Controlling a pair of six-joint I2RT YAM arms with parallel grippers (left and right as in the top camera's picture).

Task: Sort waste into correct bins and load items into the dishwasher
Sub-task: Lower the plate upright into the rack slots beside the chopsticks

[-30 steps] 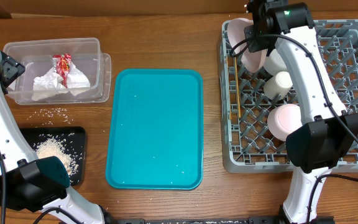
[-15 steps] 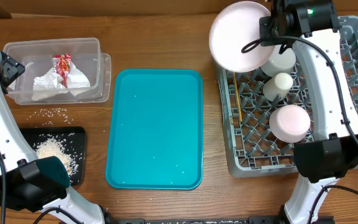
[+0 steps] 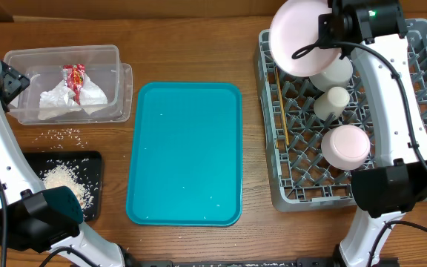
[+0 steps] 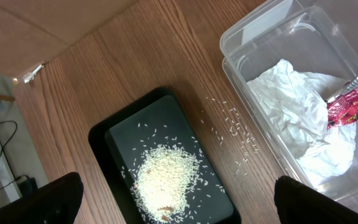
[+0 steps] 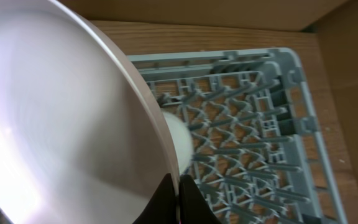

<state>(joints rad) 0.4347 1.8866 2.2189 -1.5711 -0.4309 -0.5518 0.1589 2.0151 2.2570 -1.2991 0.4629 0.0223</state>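
Observation:
My right gripper [image 3: 325,30] is shut on the rim of a large pale-pink plate [image 3: 297,38], held tilted above the back-left corner of the grey dishwasher rack [image 3: 273,189]. In the right wrist view the plate [image 5: 61,112] fills the left side, with the gripper [image 5: 179,186] pinching its edge over the rack [image 5: 260,143]. In the rack lie thin chopsticks [image 3: 282,104], a white cup [image 3: 337,100], a pink dish [image 3: 347,146] and a white dish [image 3: 335,73]. My left gripper [image 4: 179,186] hangs wide open, high above the black tray [image 4: 110,134] of rice [image 4: 166,180].
A clear tub [image 3: 65,53] at the back left holds a crumpled napkin [image 3: 69,100] and a red wrapper [image 3: 75,76]. Loose rice grains [image 3: 64,134] lie on the table between the tub and the black tray [image 3: 91,167]. A teal tray [image 3: 185,152] lies in the middle.
The right gripper has lifted the pink plate from its edge-on lean in the rack's back-left corner, turned its face upward, then carried it slightly right. The rack shifted a little. The left arm stayed still.

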